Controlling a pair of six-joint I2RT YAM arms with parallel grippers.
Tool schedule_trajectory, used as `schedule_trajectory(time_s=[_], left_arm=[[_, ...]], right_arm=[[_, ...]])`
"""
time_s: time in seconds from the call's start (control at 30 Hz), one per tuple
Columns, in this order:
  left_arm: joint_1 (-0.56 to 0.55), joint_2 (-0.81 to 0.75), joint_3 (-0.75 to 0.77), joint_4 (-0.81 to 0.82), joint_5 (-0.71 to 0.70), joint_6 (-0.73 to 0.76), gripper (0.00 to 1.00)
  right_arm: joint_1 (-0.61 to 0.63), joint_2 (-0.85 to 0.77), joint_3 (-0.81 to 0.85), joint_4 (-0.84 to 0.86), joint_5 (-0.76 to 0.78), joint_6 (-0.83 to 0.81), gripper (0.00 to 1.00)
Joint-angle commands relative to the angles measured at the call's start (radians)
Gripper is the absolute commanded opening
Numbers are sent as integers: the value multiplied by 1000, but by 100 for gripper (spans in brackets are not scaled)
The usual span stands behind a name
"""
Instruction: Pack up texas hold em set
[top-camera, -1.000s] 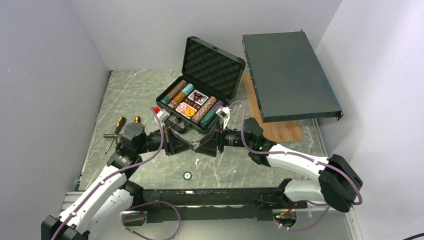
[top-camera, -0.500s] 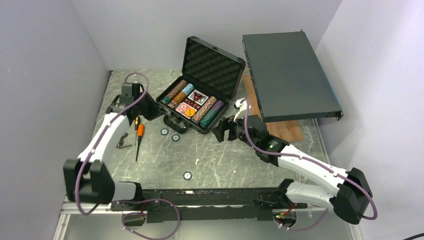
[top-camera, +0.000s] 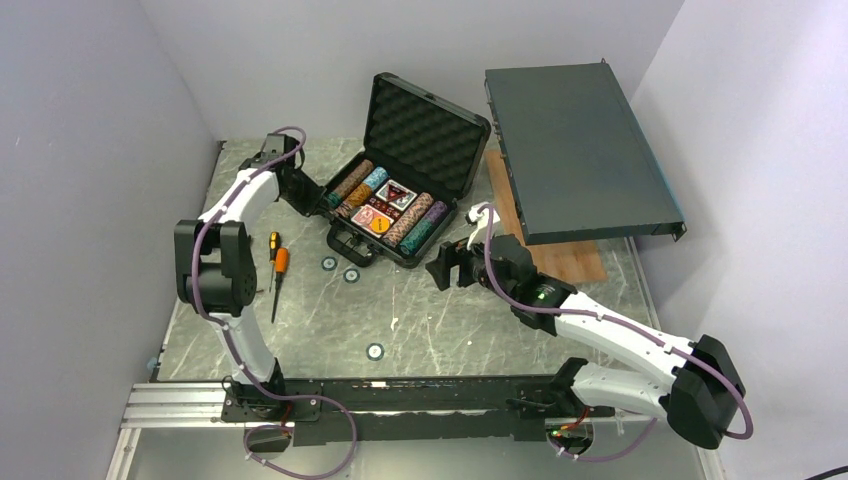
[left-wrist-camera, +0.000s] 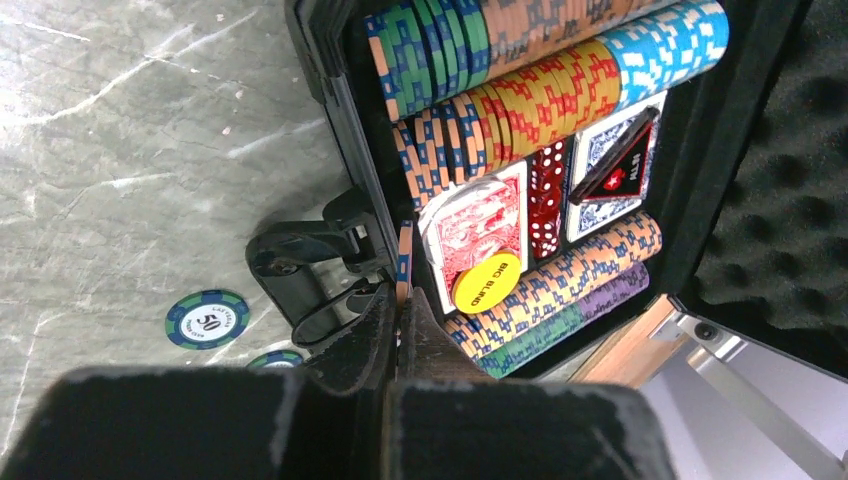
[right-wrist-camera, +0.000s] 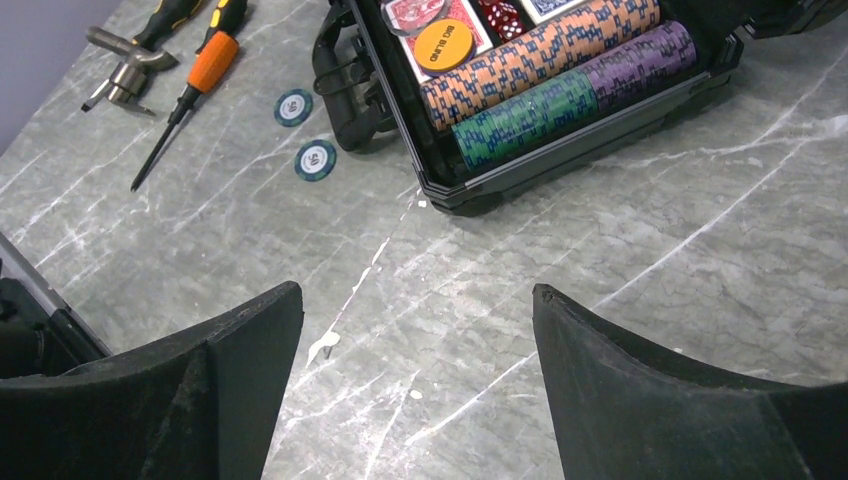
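From above, the left gripper (top-camera: 308, 197) sits at the open black case's (top-camera: 425, 130) left end, and the right gripper (top-camera: 447, 266) gapes over the marble table (top-camera: 450, 325) near its right corner. At the left wrist, the jaws are pinched together on an orange-and-blue chip (left-wrist-camera: 404, 262) held edge-on, with chip rows (left-wrist-camera: 540, 85), a red card deck (left-wrist-camera: 475, 225) and a yellow Big Blind button (left-wrist-camera: 486, 283) just beyond the tips. At the right wrist, the jaws stand wide with nothing between them (only the marble table), the case ahead and two loose chips (right-wrist-camera: 315, 160) ahead-left.
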Motion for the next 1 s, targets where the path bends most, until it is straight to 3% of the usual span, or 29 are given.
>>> schedule_trajectory(time_s=[0.0, 0.97], left_arm=[[-3, -3, 9, 4, -21, -58, 0], [-6, 137, 110, 63, 12, -60, 0]], right_arm=[[-5, -20, -8, 59, -9, -13, 87], [-7, -3, -15, 71, -16, -9, 87]])
